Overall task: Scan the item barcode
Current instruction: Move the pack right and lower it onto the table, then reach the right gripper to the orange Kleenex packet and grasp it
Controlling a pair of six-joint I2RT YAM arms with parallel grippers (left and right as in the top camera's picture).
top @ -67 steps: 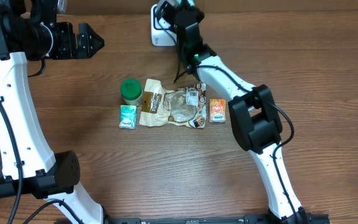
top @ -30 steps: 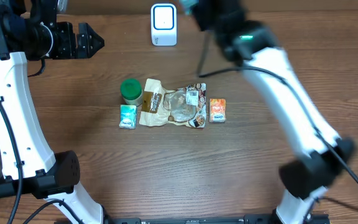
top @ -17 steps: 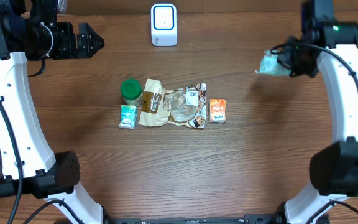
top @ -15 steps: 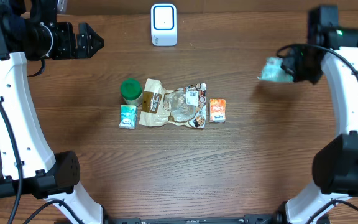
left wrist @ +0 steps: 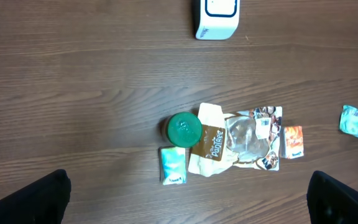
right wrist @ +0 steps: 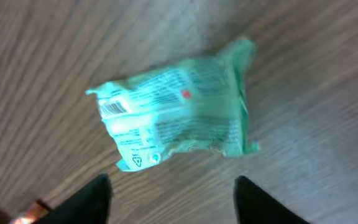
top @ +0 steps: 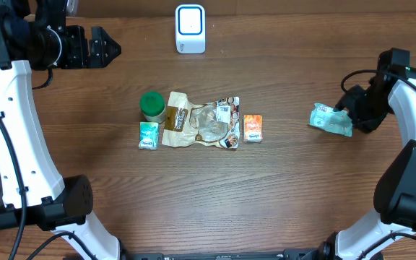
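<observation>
Overhead, the green packet point(top: 331, 119) lies flat on the tabletop point(top: 280, 202) at the far right, well apart from the white scanner point(top: 191, 29) at the far edge and from the cluster of goods in the middle. My right gripper point(top: 351, 114) sits just beside it, and the right wrist view shows my fingers point(right wrist: 98, 199) spread apart with the packet lying loose beyond them, gripped by nothing, its barcode point(right wrist: 114, 107) facing up. My left gripper point(top: 103, 47) hangs high at the far left with its jaws wide and nothing between them, looking down on the whole layout. I judge that this packet is being put aside on the right as its own pile, which would fit an item already shown to the scanner, though nothing here proves that a scan took place. Left in the middle are a green-lidded jar point(top: 152, 106), a small teal packet point(top: 148, 135), a brown and clear pouch point(top: 201, 123) and an orange packet point(top: 252, 128), all close together. If every item must be scanned, most of the work is not yet done.
</observation>
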